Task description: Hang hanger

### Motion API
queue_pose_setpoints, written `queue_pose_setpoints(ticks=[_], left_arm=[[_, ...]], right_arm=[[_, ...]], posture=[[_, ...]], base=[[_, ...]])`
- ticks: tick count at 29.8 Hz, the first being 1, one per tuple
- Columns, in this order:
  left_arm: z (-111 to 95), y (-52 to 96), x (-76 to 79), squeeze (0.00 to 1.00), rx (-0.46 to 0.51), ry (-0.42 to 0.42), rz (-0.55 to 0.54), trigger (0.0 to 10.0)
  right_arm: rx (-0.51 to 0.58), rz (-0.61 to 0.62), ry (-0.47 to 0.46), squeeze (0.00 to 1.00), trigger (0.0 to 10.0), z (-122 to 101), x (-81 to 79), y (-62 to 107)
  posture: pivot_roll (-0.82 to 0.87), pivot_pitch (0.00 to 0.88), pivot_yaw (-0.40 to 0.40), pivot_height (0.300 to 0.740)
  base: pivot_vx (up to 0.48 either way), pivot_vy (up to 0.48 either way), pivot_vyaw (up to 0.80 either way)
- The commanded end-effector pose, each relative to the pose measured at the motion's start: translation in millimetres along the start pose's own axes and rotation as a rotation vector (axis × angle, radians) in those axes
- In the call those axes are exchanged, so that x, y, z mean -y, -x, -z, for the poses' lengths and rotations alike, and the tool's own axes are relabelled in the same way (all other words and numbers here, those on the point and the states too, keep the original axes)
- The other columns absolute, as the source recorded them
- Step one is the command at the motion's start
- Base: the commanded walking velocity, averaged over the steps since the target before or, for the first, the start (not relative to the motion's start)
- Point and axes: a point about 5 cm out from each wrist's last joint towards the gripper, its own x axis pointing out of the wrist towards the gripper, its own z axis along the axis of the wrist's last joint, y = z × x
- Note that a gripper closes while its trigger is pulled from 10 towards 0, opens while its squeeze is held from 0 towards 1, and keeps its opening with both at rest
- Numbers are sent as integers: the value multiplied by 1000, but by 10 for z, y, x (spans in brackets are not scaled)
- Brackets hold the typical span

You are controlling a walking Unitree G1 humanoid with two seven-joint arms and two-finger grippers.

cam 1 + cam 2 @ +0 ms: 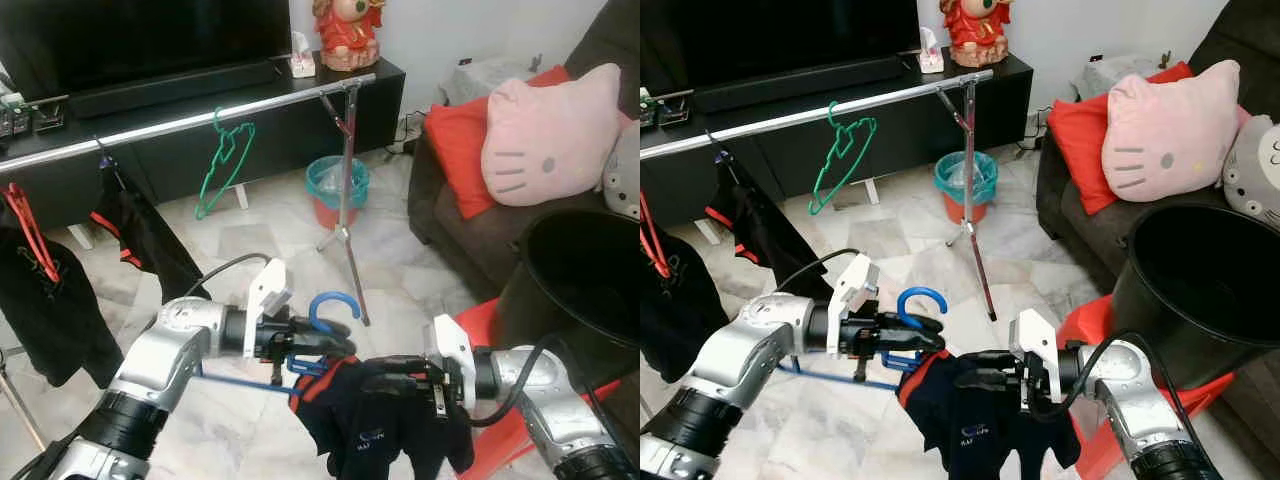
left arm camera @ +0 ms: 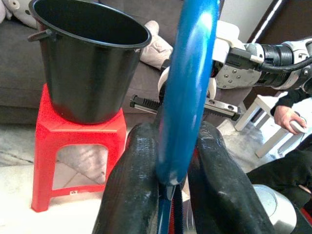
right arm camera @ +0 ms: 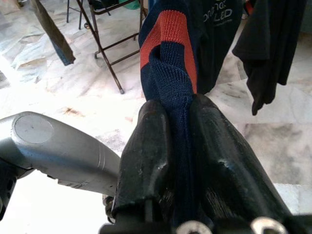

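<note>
A blue hanger [image 1: 330,305] sits in front of me, its hook pointing up. My left gripper [image 1: 335,345] is shut on its neck; in the left wrist view the blue hanger [image 2: 187,87] runs between the two black fingers [image 2: 131,185]. A dark navy shirt [image 1: 375,425] with an orange-striped collar droops from the hanger. My right gripper [image 1: 385,380] is shut on that collar [image 3: 170,63], close to the left one. Beyond stands a chrome clothes rail [image 1: 200,115] with an empty green hanger [image 1: 225,155] on it.
Black garments [image 1: 140,230] and a red hanger [image 1: 30,230] hang on the rail's left part. A black bucket [image 1: 585,275] stands on a red stool [image 1: 500,420] at my right, by a sofa with a pink cushion [image 1: 550,135]. A teal bin [image 1: 337,185] stands behind the rail's leg.
</note>
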Motion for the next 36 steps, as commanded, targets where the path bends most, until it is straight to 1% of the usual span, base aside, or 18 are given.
queue_pose_setpoints(ticks=[1, 7, 9, 10, 16, 17, 22, 24, 25, 27, 28, 29, 31, 32, 33, 34, 35, 36], left_arm=[[-34, 10, -8, 1000, 7, -16, 7, 10000], [-40, 56, -30, 1000, 3, -18, -6, 10000], [-36, 100, -54, 1000, -5, -22, -27, 10000], [-40, 150, -82, 1000, -8, -26, -53, 10000], [-52, 276, -154, 1000, -14, -36, -124, 10000], [-55, 326, -169, 1000, -11, -34, -144, 10000], [-42, 390, -179, 1000, -13, -29, -162, 10000], [-27, 477, -204, 1000, -19, -28, -190, 10000], [-27, 477, -204, 1000, -19, -28, -190, 10000], [-21, 538, -232, 1000, -31, -37, -224, 10000], [-22, 566, -248, 925, -33, -42, -244, 10000], [-22, 611, -276, 0, -35, -51, -280, 10000], [-20, 628, -287, 0, -36, -53, -295, 10000], [-8, 670, -318, 0, -31, -43, -335, 10000], [32, 784, -396, 0, -11, -22, -438, 10000], [58, 851, -438, 0, -15, -22, -503, 10000], [75, 912, -475, 0, -15, -24, -565, 10000], [80, 1053, -573, 0, 3, -33, -730, 10000]], right_arm=[[7, 12, 21, 0, 0, -44, 32, 4], [3, 18, 21, 0, 0, -34, 36, 8], [-5, 23, 22, 0, 0, -20, 37, 15], [-13, 30, 22, 0, 0, -7, 39, 24], [-18, 36, 17, 0, 0, 17, 38, 40], [-20, 37, 17, 0, 0, 20, 40, 39], [-24, 44, 20, 0, 0, 26, 47, 42], [-23, 58, 20, 0, 0, 38, 58, 47], [-23, 58, 20, 0, 0, 38, 58, 47], [-24, 58, 19, 0, 0, 44, 54, 53], [-25, 58, 19, 0, 0, 48, 52, 56], [-29, 58, 20, 0, 0, 54, 52, 64], [-31, 59, 21, 0, 0, 55, 53, 67], [-34, 65, 23, 0, 0, 60, 55, 71], [-45, 98, 45, 0, 0, 68, 74, 79], [-50, 113, 50, 0, 3961, 73, 83, 85], [-48, 122, 55, 0, 7020, 72, 91, 95], [-42, 151, 57, 0, 10000, 60, 120, 121]], posture=[[5, 57, 36, 740], [6, 56, 35, 740], [5, 51, 37, 740], [7, 48, 36, 740], [11, 41, 36, 740], [11, 41, 36, 740], [11, 41, 36, 740], [10, 27, 37, 740], [10, 27, 37, 740], [12, 23, 37, 740], [12, 19, 37, 740], [12, 19, 37, 740], [12, 19, 37, 740], [6, 5, 40, 740], [4, 1, 41, 740], [2, 0, 41, 740], [4, 0, 40, 740], [4, 0, 40, 740]], base=[[0, 0, 0], [0, 0, 0], [0, 0, 0], [0, 0, 0], [0, 0, 0], [0, 0, 0], [0, 0, 0], [0, 0, 0], [0, 0, 0], [0, 0, 0], [0, 0, 0], [0, 0, 0], [0, 0, 0], [0, 0, 0], [0, 0, 0], [0, 0, 0], [0, 0, 0], [0, 0, 0]])
